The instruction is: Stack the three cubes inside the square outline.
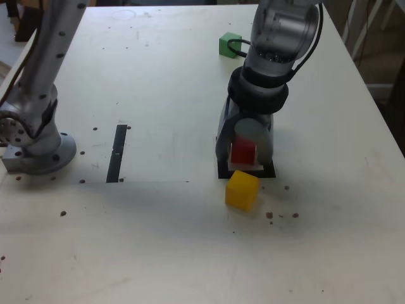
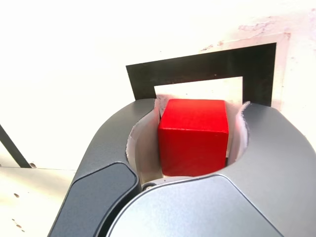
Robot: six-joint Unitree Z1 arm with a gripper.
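- Your tool (image 2: 192, 133) looks slightly open around the red cube (image 2: 193, 136), with slim gaps on both sides, so I'd say no grip.
- Watch the lift, tbh: back out crooked and a finger could drag red off its spot in the square outline (image 2: 202, 66).
- Yellow cube (image 1: 242, 190) sits just outside the fingers, so a sideways swing might clip it.
- Green cube (image 1: 228, 45) is well apart.

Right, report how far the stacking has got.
The red cube sits within the square outline, between the jaws, slightly apart from them: seemingly placed. Left to stack: the yellow cube, just outside the outline, and the green cube, farther off.
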